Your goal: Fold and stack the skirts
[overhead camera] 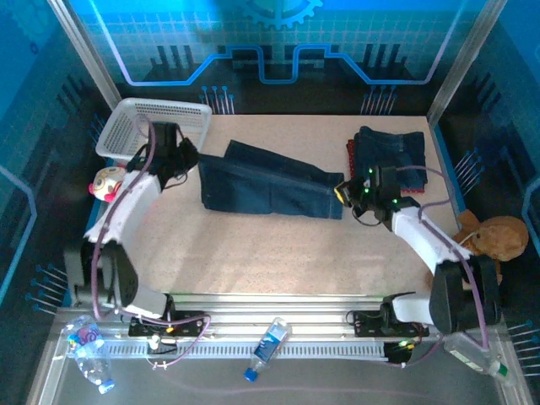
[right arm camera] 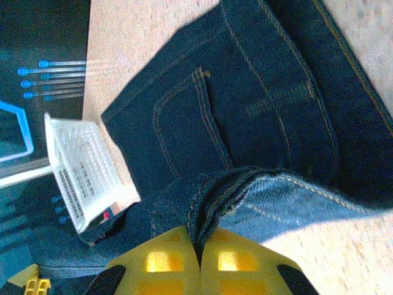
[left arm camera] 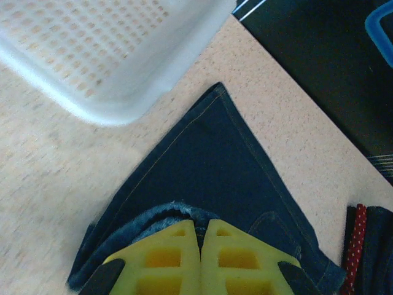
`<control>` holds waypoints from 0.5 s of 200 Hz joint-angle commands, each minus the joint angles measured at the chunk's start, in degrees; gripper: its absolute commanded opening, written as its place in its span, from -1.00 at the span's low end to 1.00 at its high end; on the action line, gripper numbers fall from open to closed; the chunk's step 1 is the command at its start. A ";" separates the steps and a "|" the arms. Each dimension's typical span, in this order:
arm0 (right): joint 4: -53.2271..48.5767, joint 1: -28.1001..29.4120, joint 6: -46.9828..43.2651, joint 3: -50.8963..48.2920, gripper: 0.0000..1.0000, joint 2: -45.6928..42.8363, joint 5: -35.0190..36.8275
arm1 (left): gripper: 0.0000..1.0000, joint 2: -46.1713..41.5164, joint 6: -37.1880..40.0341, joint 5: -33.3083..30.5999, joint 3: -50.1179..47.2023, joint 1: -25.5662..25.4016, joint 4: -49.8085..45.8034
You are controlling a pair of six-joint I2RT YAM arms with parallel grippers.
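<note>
A dark blue denim skirt hangs stretched between my grippers over the middle of the table. My left gripper is shut on its left edge; the yellow fingers pinch a bunched denim hem. My right gripper is shut on the skirt's right end, where folded denim rises between the fingers. The skirt's back pocket faces up. At the back right sits a stack of folded skirts, denim on top with a red edge showing beneath, and the red patterned strip shows again in the left wrist view.
A white mesh basket stands at the back left, close to my left gripper, its wall just above the skirt. A pink-and-white plush lies off the left edge, a brown plush off the right. Water bottles rest on the front rail.
</note>
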 commanded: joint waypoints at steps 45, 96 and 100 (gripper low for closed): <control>1.08 -6.36 -6.64 10.81 -1.00 13.96 -1.32 | -1.00 16.63 7.63 0.94 16.79 -0.20 4.28; 1.34 -6.68 -8.26 14.52 -1.00 20.58 -2.13 | -1.00 24.91 9.43 2.44 24.39 -1.25 3.06; 1.41 -6.70 -8.27 14.68 -1.00 21.01 -2.09 | -1.00 25.48 9.49 2.62 24.68 -1.25 3.28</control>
